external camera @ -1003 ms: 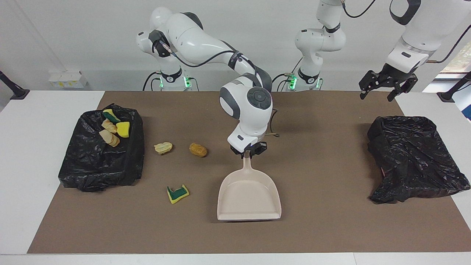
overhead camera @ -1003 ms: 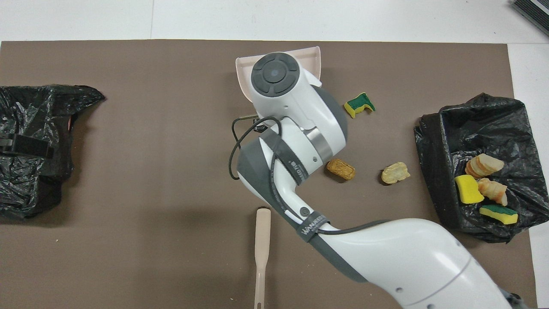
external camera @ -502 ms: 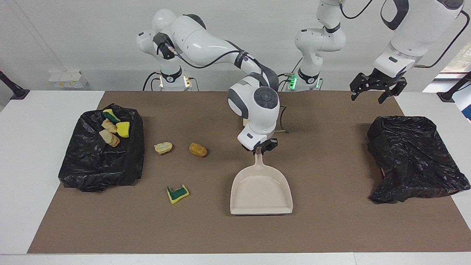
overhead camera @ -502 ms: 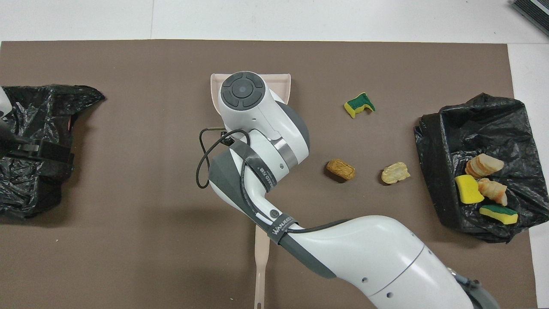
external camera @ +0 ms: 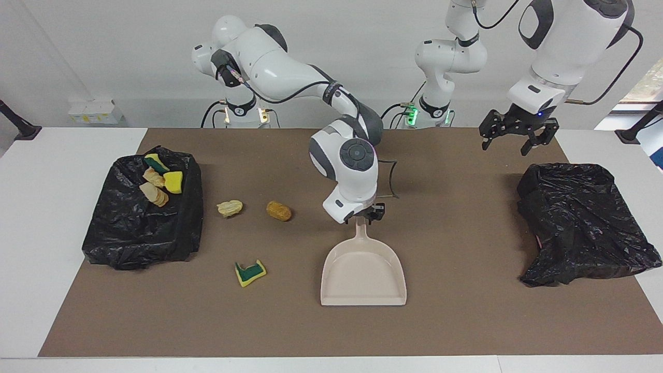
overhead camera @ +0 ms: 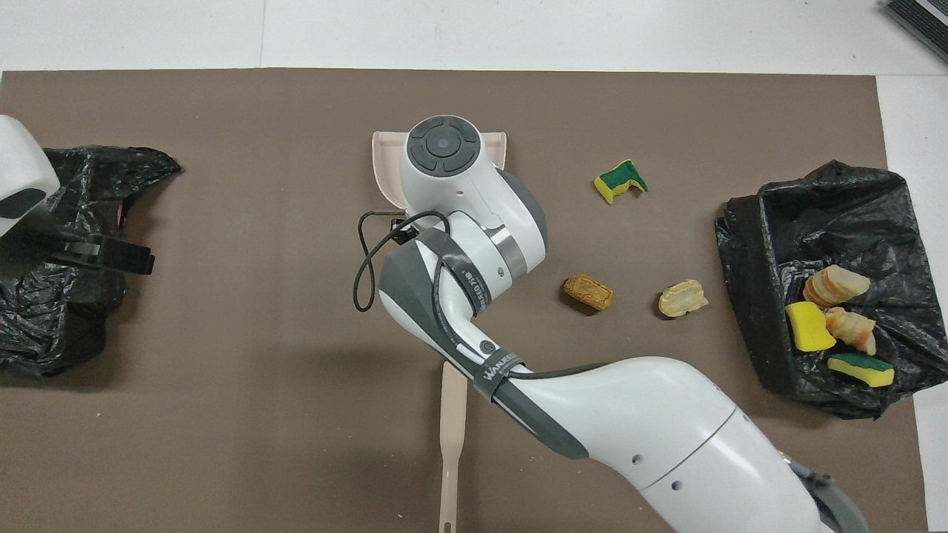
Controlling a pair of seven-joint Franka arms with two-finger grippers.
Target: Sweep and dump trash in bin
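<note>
**Right arm's end of tabletop [external camera: 52,259]:** a bin lined w/ a black bag [external camera: 140,228] is set on the brown mat [external camera: 466,321]. Four pcs of trash are seen inside it: a yellow-green sponge [external camera: 155,163], a yellow sponge [external camera: 173,181] and two tan bread lumps [external camera: 154,194].

**Mat, beside bin:** three pcs of trash lie loose.
- A pale bread lump [external camera: 229,208] is found near the bin.
- A brown lump [external camera: 278,211] is placed just beside it, toward the mat's centre.
- A yellow-green sponge scrap [external camera: 250,273] is located farther from the robots than both.

**Centre:** a beige dustpan [external camera: 362,274] is laid flat on the mat w/ nothing in it, handle pointed toward the robots. The right end effector [external camera: 365,215] is positioned at the handle's tip. Whether it is clenched or released cannot be told. A beige brush handle [overhead camera: 452,437] is seen nearer to the robots, partly covered by the right arm.

**Left arm's end:** the left end effector [external camera: 513,140] is held up in the air, released, nothing grasped. A second black bag [external camera: 580,223] is laid crumpled on the mat.
</note>
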